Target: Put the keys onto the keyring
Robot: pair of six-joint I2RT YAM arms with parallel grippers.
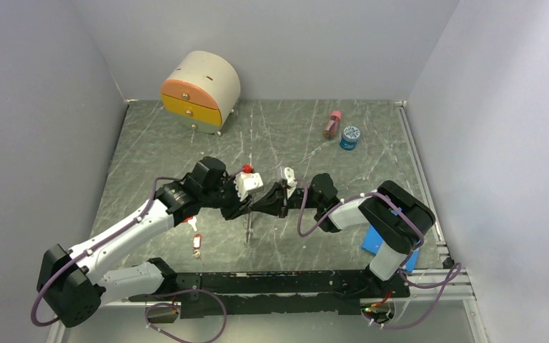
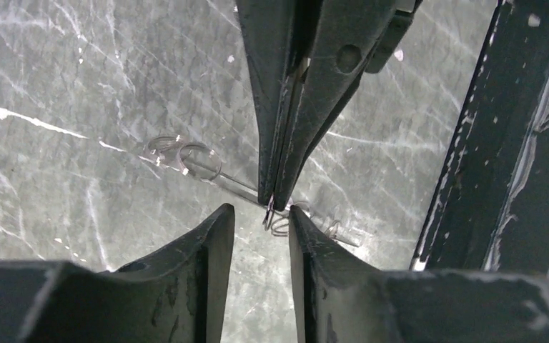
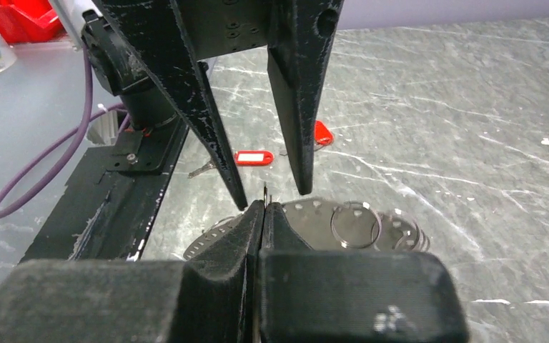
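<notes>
The keyring (image 3: 266, 191) shows only as a short tip of thin wire, standing up out of the clenched fingertips of the right gripper (image 3: 263, 213) above the middle of the table. The rest of the hoop cannot be traced. The right gripper's jaws are pressed flat together on that wire.

The left gripper (image 2: 261, 214) meets it tip to tip. Its jaws are parted, with the wire in the gap between them. I cannot tell whether either left finger touches the wire.

The keys (image 1: 197, 244) lie flat on the table to the near left of the meeting point, under the left arm. There are two with red tags, close to each other, and one of them shows a white label (image 3: 254, 157).

A small rounded chest (image 1: 200, 89) stands at the far left, its peach and yellow drawers both shut. A pink bottle (image 1: 332, 125) and a blue-lidded jar (image 1: 349, 137) sit side by side at the far right, with the jar's lid on. A flat blue object (image 1: 372, 241) lies near right, partly under the right arm.

The tabletop (image 1: 157, 143) is dark grey-green stone with pale veins. Plain pale walls close it in on the left, far and right sides.
</notes>
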